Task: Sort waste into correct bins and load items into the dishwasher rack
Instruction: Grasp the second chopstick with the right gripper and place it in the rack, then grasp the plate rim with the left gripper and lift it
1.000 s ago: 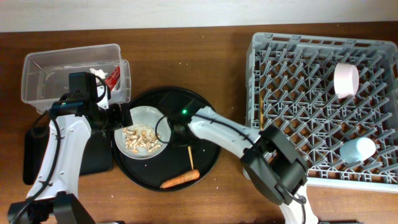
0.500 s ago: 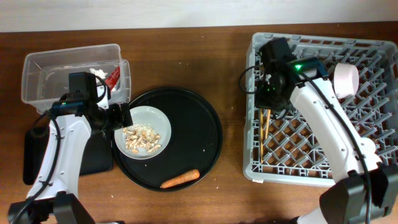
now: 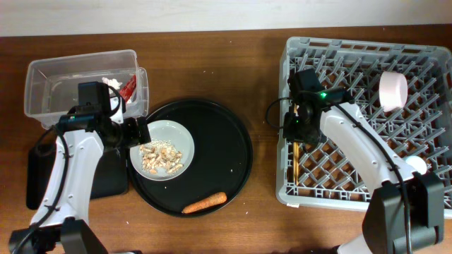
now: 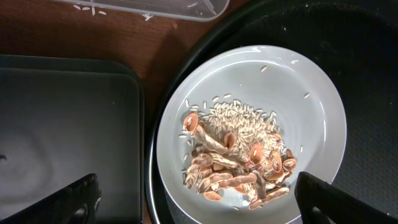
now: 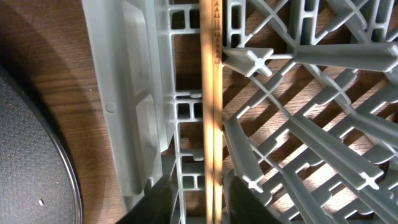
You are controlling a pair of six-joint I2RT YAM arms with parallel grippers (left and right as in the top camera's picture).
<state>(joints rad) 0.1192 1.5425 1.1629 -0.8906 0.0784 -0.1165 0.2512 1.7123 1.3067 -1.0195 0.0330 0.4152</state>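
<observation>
One plate (image 3: 174, 131), one carrot (image 3: 204, 203), one bowl (image 3: 393, 90)

- A large round black tray (image 3: 233, 152) lies flat on the table, with a glossy raised rim and a matte, finely grained floor.
- A few tiny white specks (image 3: 229, 171) sit on the round tray's bare floor, right of its centre.
- The wooden table (image 3: 212, 42), brown with a visible grain, runs under the round tray and out past it on every side.
- A pale strip (image 3: 141, 14) lies beyond the table's far edge, well apart from the round tray; whether it is wall or floor is unclear.
</observation>
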